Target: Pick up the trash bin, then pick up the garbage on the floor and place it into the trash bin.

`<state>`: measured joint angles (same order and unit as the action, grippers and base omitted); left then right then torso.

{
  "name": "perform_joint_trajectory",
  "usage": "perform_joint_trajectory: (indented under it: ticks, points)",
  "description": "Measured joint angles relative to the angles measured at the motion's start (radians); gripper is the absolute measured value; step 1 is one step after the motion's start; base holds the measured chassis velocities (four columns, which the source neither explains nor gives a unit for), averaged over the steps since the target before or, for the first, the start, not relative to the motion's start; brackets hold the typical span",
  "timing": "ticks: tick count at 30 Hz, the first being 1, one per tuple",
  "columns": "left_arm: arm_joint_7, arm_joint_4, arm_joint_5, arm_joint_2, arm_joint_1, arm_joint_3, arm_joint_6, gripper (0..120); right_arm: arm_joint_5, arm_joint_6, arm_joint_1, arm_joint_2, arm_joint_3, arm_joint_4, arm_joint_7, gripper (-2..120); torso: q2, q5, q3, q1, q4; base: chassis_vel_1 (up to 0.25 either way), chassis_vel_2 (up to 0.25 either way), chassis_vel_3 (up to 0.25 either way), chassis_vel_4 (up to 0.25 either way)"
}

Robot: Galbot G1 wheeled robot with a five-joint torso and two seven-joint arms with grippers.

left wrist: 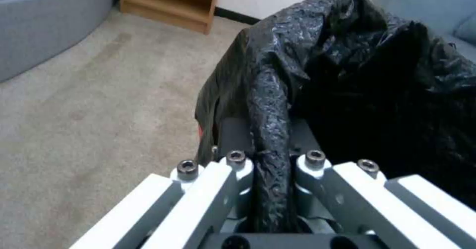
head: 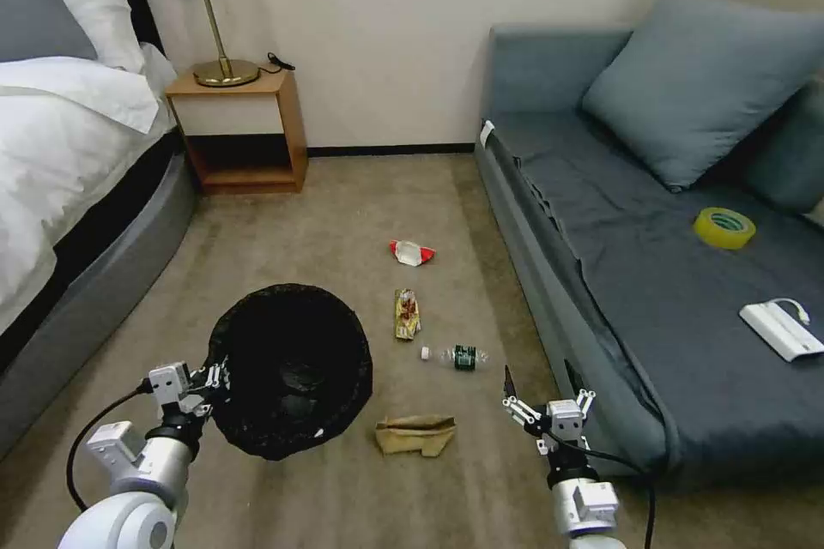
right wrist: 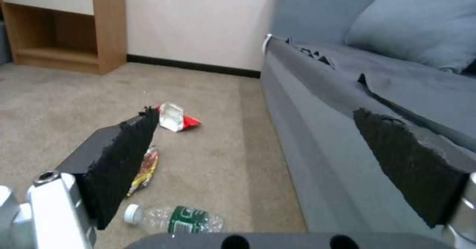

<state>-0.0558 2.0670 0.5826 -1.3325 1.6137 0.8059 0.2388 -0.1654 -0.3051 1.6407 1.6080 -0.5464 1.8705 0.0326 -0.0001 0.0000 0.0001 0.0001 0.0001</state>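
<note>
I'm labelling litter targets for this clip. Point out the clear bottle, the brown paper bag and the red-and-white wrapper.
clear bottle [head: 464,357]: head view, on its green label.
brown paper bag [head: 417,434]: head view, middle of the crumpled paper.
red-and-white wrapper [head: 412,253]: head view, on its white centre.

White arms, blk cables, blk-padded gripper [head: 547,405] fingers.

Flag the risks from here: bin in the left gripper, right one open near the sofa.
1. The left gripper pinches only the rim fold of the trash bin; its liner could slip.
2. The right gripper hangs beside the sofa; it may clip the edge.
3. The round bottle could roll when grasped.
</note>
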Motion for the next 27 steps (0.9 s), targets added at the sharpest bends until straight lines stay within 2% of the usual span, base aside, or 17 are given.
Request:
perform_joint_trajectory:
  ticks: [7, 10, 11, 12, 14, 15, 17, 19, 20, 22, 23, 24, 25, 27]
  points:
    - [-0.010, -0.014, -0.006, 0.011, -0.011, 0.005, 0.000, 5, -0.005, -0.010, -0.008, 0.000, 0.004, -0.010, 0.042, 100, 0.000, -0.0001, 0.000, 0.000, -0.0003, 0.000, 0.000, 0.000, 0.000]
    - [-0.022, -0.026, -0.015, 0.018, -0.018, 0.015, 0.000, 5, -0.031, 0.023, -0.040, -0.003, 0.035, -0.014, 0.069, 100, 0.000, 0.0000, 0.000, 0.000, -0.0002, 0.000, 0.000, 0.000, 0.000]
    - [-0.032, -0.037, -0.021, 0.025, -0.023, 0.024, 0.000, 5, -0.045, 0.084, -0.074, -0.037, 0.078, -0.019, 0.066, 100, 0.000, 0.0000, 0.000, 0.000, 0.0000, 0.000, 0.000, 0.000, 0.000]
    - [-0.036, -0.041, -0.024, 0.027, -0.025, 0.028, -0.001, 5, -0.046, 0.102, -0.086, -0.054, 0.093, -0.022, 0.064, 100, 0.000, -0.0001, 0.000, 0.000, 0.0001, 0.000, 0.000, 0.000, 0.000]
    - [-0.056, -0.058, -0.035, 0.040, -0.033, 0.049, -0.009, 5, -0.044, 0.187, -0.162, -0.173, 0.179, -0.061, 0.074, 100, 0.000, 0.0000, 0.000, 0.000, 0.0001, 0.000, 0.000, 0.000, 0.000]
    - [-0.056, -0.058, -0.035, 0.040, -0.033, 0.049, -0.009, 5, -0.044, 0.187, -0.162, -0.173, 0.179, -0.061, 0.074, 100, 0.000, 0.0000, 0.000, 0.000, 0.0001, 0.000, 0.000, 0.000, 0.000]
    - [-0.070, -0.069, -0.035, 0.044, -0.035, 0.065, -0.014, 5, 0.006, 0.264, -0.215, -0.260, 0.246, -0.097, 0.091, 100, 0.000, 0.0001, 0.000, 0.000, 0.0000, 0.000, 0.000, 0.000, 0.000]
    - [-0.076, -0.078, -0.036, 0.046, -0.036, 0.074, -0.019, 5, 0.042, 0.318, -0.256, -0.318, 0.296, -0.127, 0.098, 100, 0.000, 0.0002, 0.000, 0.000, -0.0001, 0.000, 0.000, 0.000, 0.000]
    - [-0.076, -0.078, -0.036, 0.046, -0.036, 0.074, -0.019, 5, 0.042, 0.318, -0.256, -0.318, 0.296, -0.127, 0.098, 100, 0.000, 0.0002, 0.000, 0.000, -0.0001, 0.000, 0.000, 0.000, 0.000]
    - [-0.081, -0.089, -0.042, 0.046, -0.038, 0.084, -0.026, 5, 0.097, 0.371, -0.310, -0.408, 0.362, -0.160, 0.111, 100, 0.000, 0.0005, 0.000, 0.000, 0.0000, 0.000, 0.000, 0.000, 0.000]
    - [-0.088, -0.094, -0.054, 0.045, -0.038, 0.089, -0.033, 5, 0.160, 0.417, -0.371, -0.513, 0.427, -0.177, 0.133, 100, 0.000, 0.0002, 0.000, 0.000, 0.0000, 0.000, 0.000, 0.000, 0.000]
    - [-0.092, -0.094, -0.058, 0.044, -0.038, 0.090, -0.036, 5, 0.203, 0.453, -0.414, -0.574, 0.470, -0.179, 0.157, 100, 0.000, 0.0001, 0.000, 0.000, -0.0003, 0.000, 0.000, 0.000, 0.000]
    - [-0.092, -0.094, -0.058, 0.044, -0.038, 0.090, -0.036, 5, 0.203, 0.453, -0.414, -0.574, 0.470, -0.179, 0.157, 100, 0.000, 0.0001, 0.000, 0.000, -0.0003, 0.000, 0.000, 0.000, 0.000]
    - [-0.098, -0.095, -0.059, 0.040, -0.040, 0.093, -0.039, 5, 0.311, 0.522, -0.546, -0.676, 0.597, -0.196, 0.208, 100, 0.000, -0.0003, 0.000, 0.000, -0.0003, 0.000, 0.000, 0.000, 0.000]
